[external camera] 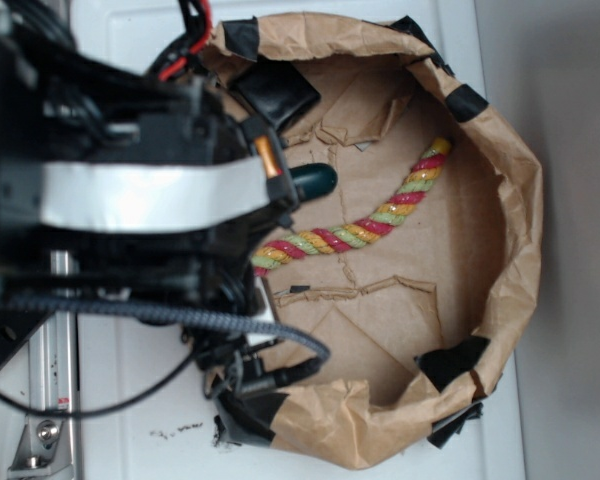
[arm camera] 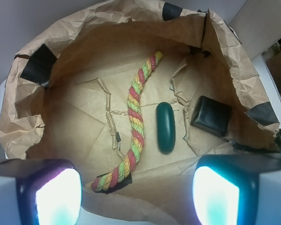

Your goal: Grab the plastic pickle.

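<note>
A: What was the largest thing on the white desk [external camera: 130, 420]?

B: A brown paper bag [arm camera: 33, 126], rolled down into a low bowl, with black tape patches on its rim. The black robot arm [external camera: 100, 190] covered its left side in the exterior view.

A: And inside the bag?

B: A red-yellow-green twisted rope [arm camera: 135, 133] lay across the floor. Just beside it, not touching, lay the plastic pickle [arm camera: 166, 126], dark green and glossy, between the rope and a black square block [arm camera: 210, 115].

A: Was the end effector [arm camera: 136, 194] holding something?

B: No. Its two fingers [arm camera: 56, 197] were spread wide above the bag, with nothing between them.
</note>
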### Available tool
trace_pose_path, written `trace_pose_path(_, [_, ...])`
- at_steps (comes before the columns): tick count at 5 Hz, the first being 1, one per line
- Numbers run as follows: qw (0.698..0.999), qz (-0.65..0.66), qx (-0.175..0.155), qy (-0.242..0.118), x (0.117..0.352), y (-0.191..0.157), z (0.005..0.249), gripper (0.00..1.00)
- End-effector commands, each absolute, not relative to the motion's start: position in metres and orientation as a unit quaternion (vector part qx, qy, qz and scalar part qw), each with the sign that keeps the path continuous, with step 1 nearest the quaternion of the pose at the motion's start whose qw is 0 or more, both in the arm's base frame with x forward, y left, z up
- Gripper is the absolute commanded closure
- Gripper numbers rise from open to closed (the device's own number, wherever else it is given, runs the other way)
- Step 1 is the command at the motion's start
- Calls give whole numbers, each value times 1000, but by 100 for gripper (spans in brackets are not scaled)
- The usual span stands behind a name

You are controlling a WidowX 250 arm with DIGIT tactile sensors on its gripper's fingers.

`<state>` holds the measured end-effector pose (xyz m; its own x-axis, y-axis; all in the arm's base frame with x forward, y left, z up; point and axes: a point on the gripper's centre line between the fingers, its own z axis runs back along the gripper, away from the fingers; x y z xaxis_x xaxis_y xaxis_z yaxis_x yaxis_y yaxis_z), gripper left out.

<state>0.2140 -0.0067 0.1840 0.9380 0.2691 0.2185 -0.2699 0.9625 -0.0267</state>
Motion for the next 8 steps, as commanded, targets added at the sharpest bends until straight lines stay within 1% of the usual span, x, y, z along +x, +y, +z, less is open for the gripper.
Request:
trace_pose_path(1, [968, 215, 1, -128, 243, 19, 144, 0])
trace_pose_path(2, [956, 271, -16, -111, 254, 32, 100, 0])
trace_pose_path(3, [943, 318, 19, -93, 259, 49, 63, 0])
trace_pose_path(4, [939, 343, -32, -8, 264, 52, 55, 0])
trace_pose_path(5, [921, 387, -18, 40, 268, 51, 57, 0])
trace_pose_path(6, [927, 373, -5, 22, 267, 50, 59, 0])
trace_pose_path(7, [934, 358, -16, 11, 263, 50, 60, 0])
trace_pose_path(8, [950, 310, -33, 7, 259, 53, 61, 0])
